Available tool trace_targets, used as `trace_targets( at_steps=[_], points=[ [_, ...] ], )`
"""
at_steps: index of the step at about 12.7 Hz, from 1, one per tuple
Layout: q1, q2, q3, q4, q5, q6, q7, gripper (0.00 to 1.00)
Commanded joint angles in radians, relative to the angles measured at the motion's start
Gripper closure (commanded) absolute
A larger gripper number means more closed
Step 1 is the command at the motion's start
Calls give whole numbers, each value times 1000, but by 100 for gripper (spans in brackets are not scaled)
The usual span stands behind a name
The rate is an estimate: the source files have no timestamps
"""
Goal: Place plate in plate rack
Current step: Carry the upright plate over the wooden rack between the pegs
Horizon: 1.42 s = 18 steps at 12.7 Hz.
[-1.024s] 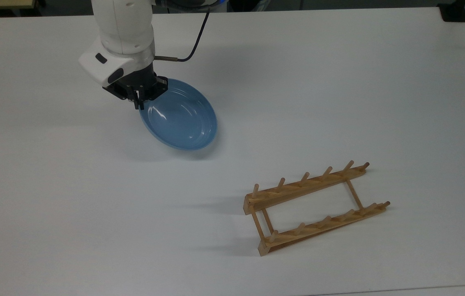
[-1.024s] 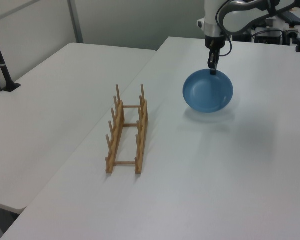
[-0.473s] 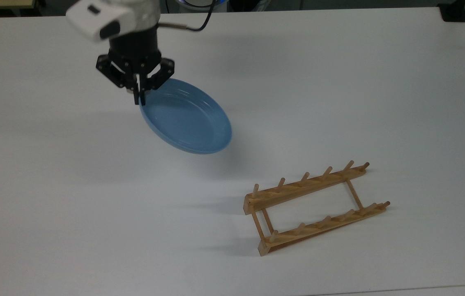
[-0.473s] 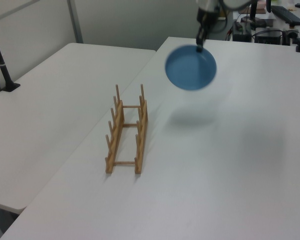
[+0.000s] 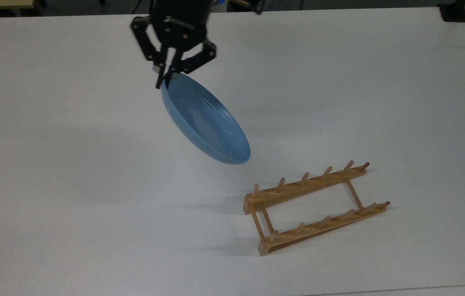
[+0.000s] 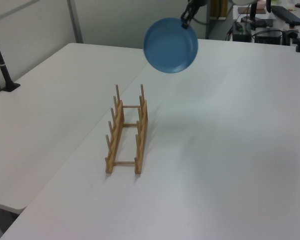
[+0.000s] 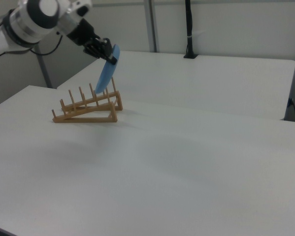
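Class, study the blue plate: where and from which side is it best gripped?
Grip the plate at its raised rim, coming from above its top edge. It hangs on edge, so the thin rim fits between the gripper fingers, as now, leaving the lower edge free for the plate rack.

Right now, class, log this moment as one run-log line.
phase: carry | gripper: shut on plate rim | plate: airborne, tilted on edge | plate rack: unloaded, on table | contact plate-rack: none

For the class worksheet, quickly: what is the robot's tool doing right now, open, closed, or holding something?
Tool: closed on the rim of the blue plate, holding it tilted in the air, off the table.
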Motion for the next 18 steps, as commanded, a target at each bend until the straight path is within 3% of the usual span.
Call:
trace_targets(
  at_steps=[1, 4, 6, 11, 15, 18],
  points=[
    [88, 36, 44, -5, -284, 9, 427, 100],
    [182, 97, 42, -2, -468, -1, 688, 100],
    [215, 126, 38, 2, -566, -3, 793, 100],
    [289, 220, -16, 64, -714, -4, 968, 100],
    [323, 294, -21, 61, -872, -41, 1117, 100],
    [332, 311, -21, 56, -892, -43, 1160, 100]
  ],
)
